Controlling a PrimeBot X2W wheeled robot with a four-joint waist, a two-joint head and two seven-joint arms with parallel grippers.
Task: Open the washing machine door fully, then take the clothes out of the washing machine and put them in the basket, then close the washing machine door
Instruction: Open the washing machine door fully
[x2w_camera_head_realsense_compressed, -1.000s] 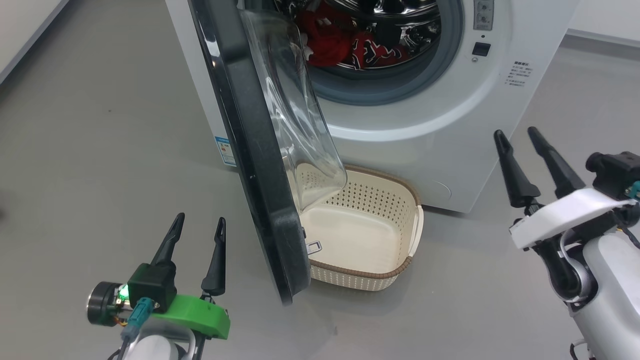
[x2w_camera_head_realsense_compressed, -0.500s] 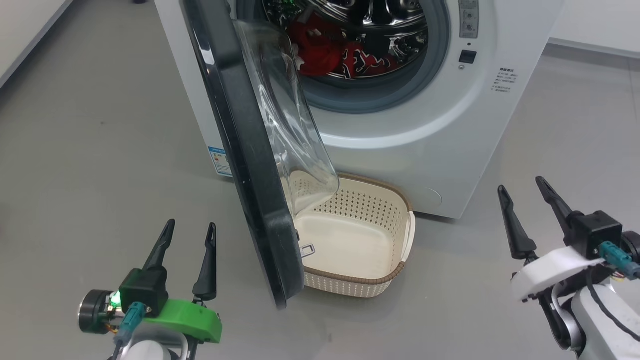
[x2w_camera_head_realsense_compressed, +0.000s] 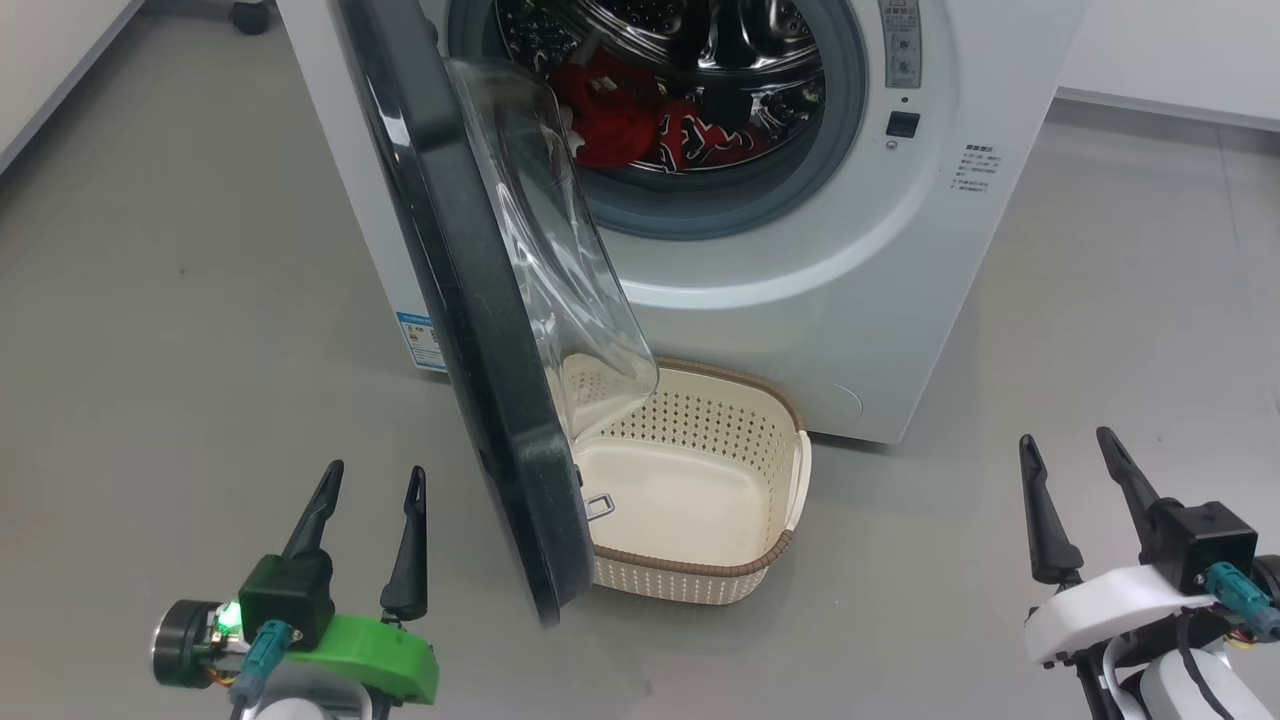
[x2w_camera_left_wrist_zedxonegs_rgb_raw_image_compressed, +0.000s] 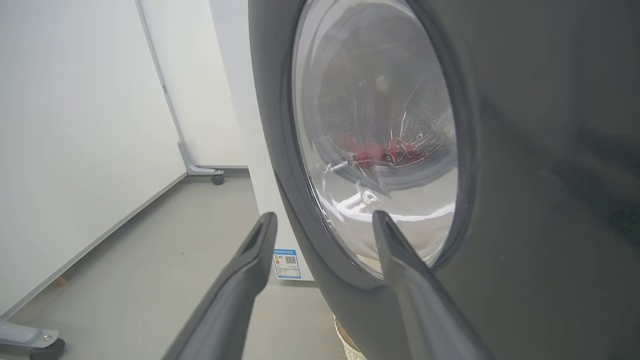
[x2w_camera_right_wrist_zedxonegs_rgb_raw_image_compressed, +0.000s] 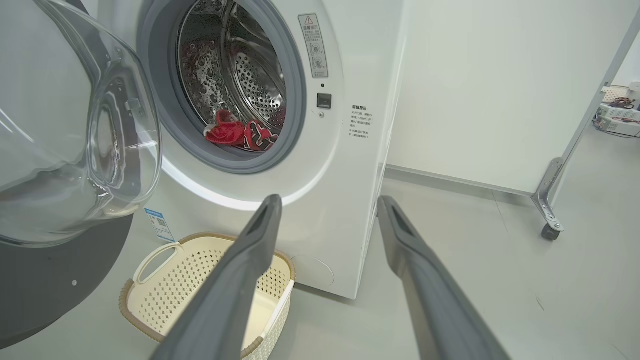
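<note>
Washing machine door (x2w_camera_head_realsense_compressed: 470, 330) stood ajar mid-frame, red clothes (x2w_camera_head_realsense_compressed: 640, 125) at top, basket (x2w_camera_head_realsense_compressed: 690, 580) below, left end effector (x2w_camera_head_realsense_compressed: 375, 468) and right end effector (x2w_camera_head_realsense_compressed: 1065, 437) spread in lower corners

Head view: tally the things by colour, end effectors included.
White: 1, washing machine
Black: 1, washing machine door
Cream: 1, basket
Red: 1, clothes heap
Dark: 2, left end effector, right end effector
Total: 6

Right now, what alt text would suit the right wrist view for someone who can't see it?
A white front-loading washing machine stands with its glass-windowed door open at the left and red clothes lying in the steel drum. A cream perforated basket sits on the grey floor before it; the right gripper raises its dark fingers, open, from the bottom edge.
</note>
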